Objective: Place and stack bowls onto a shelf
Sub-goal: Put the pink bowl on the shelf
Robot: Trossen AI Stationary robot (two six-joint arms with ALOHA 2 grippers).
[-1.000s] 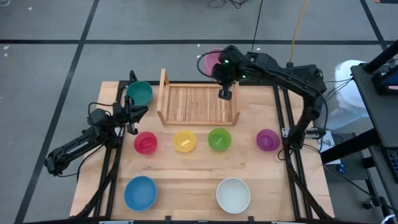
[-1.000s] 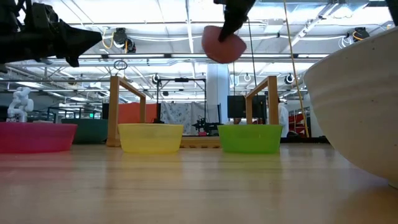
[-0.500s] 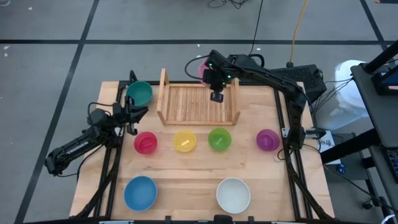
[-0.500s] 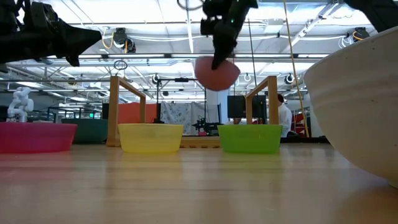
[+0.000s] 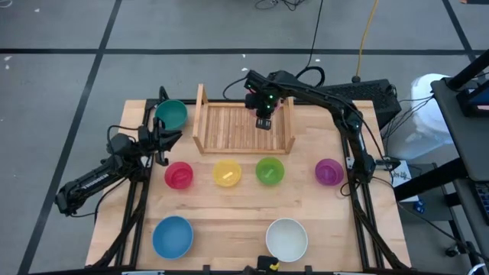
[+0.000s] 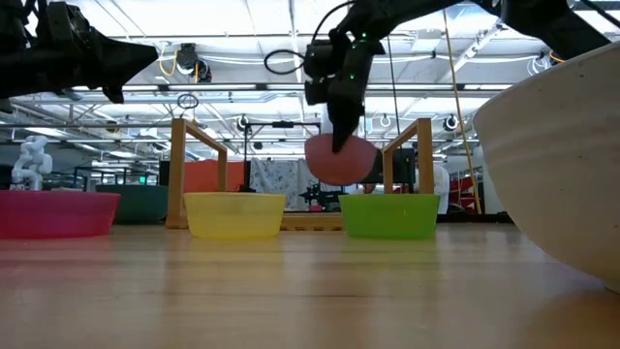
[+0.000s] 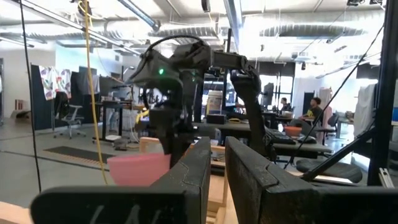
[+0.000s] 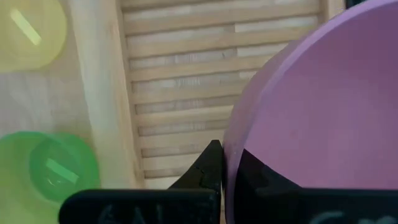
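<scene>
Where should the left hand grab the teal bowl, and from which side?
The rim, from above: the teal bowl sits upright, mouth up, so one finger goes inside, one outside. Take the side nearest the left hand, away from the shelf. The right hand holds the pink bowl over the shelf.

Shelf [image 5: 243,127]: low light-wood rack with slatted base and two upright side boards, sitting empty. Pink bowl [image 6: 341,158] is hanging tilted above its right half, clear of the slats. Teal bowl [image 5: 171,114] is resting just left of the shelf. Red [image 5: 179,175], yellow [image 5: 227,173], light green [image 5: 270,170] and purple [image 5: 328,171] bowls are lining up in front of it; blue [image 5: 172,236] and white [image 5: 286,238] are lying farther forward.
</scene>
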